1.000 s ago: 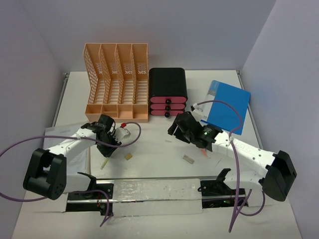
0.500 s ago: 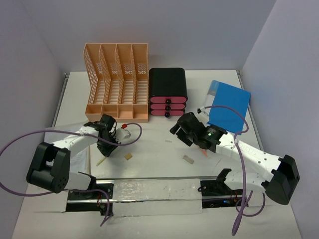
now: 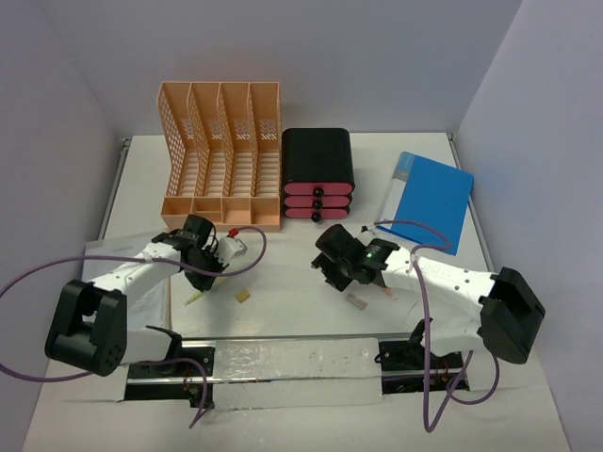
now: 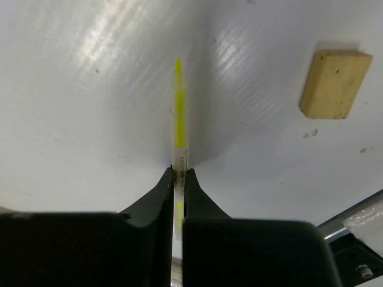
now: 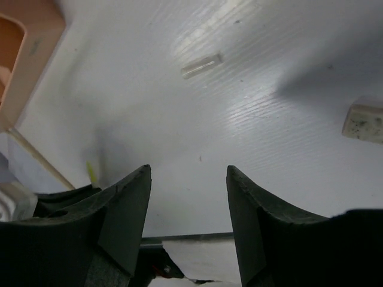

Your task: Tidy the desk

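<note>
Left claw (image 4: 178,174) clamped on yellow pen (image 4: 178,110), rear end sticking out of the grip; right claw (image 5: 188,179) apart, empty, over desk (image 5: 269,89) centre.

The desk (image 3: 283,315) bears a peach rack (image 3: 221,155), drawer box (image 3: 318,174), blue folder (image 3: 431,200), eraser (image 3: 243,296).

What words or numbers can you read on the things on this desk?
Tiny print on the yellow pen, on its clear barrel: too small to read.
No writing shows on the peach rack, black drawer box or blue folder.
</note>
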Motion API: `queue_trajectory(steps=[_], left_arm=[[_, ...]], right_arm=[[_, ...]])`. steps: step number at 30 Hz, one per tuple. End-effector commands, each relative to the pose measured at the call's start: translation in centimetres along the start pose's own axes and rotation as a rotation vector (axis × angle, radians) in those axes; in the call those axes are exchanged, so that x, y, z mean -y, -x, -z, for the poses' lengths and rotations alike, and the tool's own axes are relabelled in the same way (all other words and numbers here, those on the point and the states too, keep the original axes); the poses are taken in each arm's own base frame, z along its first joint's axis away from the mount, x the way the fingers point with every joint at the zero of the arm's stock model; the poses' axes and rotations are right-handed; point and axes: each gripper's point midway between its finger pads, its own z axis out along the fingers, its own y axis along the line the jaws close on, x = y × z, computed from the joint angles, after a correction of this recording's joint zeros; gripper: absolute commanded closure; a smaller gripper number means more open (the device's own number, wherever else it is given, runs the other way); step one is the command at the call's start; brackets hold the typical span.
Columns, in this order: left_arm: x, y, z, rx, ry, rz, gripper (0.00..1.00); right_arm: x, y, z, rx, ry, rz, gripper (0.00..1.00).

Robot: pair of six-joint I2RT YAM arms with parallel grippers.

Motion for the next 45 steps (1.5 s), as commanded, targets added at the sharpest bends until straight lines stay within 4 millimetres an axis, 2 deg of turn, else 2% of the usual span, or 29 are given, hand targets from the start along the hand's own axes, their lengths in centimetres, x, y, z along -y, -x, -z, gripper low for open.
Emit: queue_trajectory(steps=[1,6,14,22,32,45], left_arm=[[-0.5,3.5,1.6,0.184,0.011,-0.010,1.00],[-0.6,3.9,1.8,0.204,0.007,-0.009,1.00],[-1.3,4.2,1.9,0.223,0.035,-0.001,1.00],[-0.8,4.4,2.3,0.252,0.021,-0.013,1.00],[-1.0,4.3,2.1,0.248,0.028,-0.020,1.00],[-1.0,4.7,1.9,0.260,0.023,-0.014,1.00]], right_arm=[[-0.1,3.2,0.2,0.130,-0.103,-0.211,0.45],[-1.3,3.6,-0.8,0.143,-0.120,-0.278,0.42],[0.2,2.9,-3.9,0.069,-0.238,-0.328,0.43],[-0.7,2.9,-5.4,0.079,-0.222,-0.355,0.42],[0.8,2.4,-7.6,0.052,-0.269,-0.372,0.41],[1.8,2.3,-9.0,0.036,-0.340,-0.313,0.44]])
